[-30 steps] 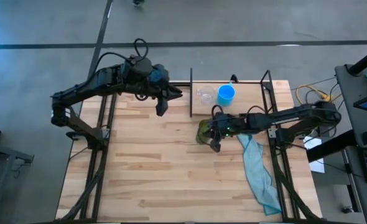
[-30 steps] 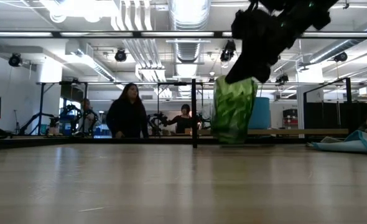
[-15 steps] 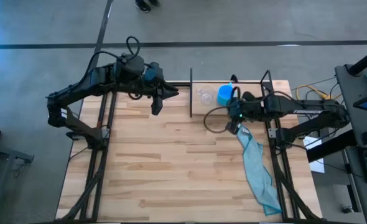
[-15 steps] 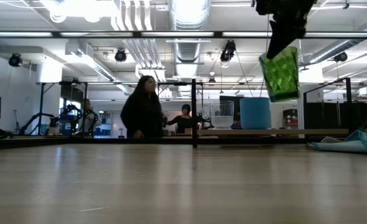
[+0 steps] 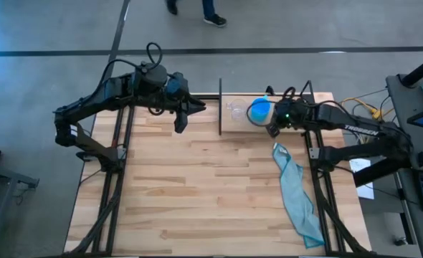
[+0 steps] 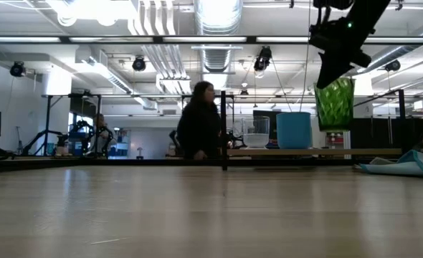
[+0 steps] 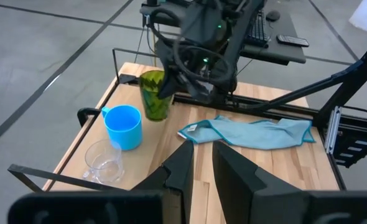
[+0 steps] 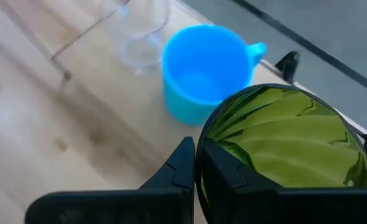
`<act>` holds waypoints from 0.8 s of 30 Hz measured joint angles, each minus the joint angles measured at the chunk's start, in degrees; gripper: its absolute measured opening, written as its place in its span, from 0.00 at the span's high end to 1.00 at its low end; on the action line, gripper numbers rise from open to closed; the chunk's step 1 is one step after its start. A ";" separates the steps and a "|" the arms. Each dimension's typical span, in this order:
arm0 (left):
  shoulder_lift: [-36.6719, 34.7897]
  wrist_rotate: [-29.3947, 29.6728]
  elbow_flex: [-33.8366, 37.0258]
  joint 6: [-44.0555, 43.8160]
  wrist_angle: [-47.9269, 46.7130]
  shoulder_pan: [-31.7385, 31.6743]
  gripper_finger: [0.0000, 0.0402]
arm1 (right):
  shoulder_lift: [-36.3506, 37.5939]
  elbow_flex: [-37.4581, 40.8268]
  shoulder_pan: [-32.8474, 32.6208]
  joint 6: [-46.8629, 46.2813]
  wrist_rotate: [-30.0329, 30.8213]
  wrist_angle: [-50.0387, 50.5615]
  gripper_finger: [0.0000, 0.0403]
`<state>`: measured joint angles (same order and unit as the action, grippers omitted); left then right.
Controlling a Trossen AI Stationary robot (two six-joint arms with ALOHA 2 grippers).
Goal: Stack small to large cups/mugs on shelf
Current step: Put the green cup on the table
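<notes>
We saw a grey concrete floor [image 5: 283,29] around the tabletop [image 5: 197,186], ceiling ducts [image 6: 215,29], bright lights, and a person [image 6: 199,120] walking behind.

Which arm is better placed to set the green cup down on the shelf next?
The right. Its gripper already holds the green cup by the rim, just above the shelf, beside the blue mug. The left gripper is off the shelf's other end, holding nothing.

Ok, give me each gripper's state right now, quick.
Left gripper: open, holding nothing, beside the shelf.
Right gripper: shut on the green cup, held above the shelf.
</notes>
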<state>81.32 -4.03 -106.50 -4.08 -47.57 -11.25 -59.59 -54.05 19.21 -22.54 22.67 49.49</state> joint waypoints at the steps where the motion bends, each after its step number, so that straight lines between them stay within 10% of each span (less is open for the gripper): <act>1: 0.00 0.00 0.00 0.00 0.00 0.00 0.89 | 0.61 1.04 1.27 0.07 -0.07 -1.34 0.97; 24: 0.00 0.00 0.00 0.02 -0.63 0.00 0.89 | -1.89 4.78 14.23 6.55 -2.06 -9.23 0.97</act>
<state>81.32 -4.03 -106.50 -4.05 -48.20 -11.25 -61.48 -49.28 33.44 -15.99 20.60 40.26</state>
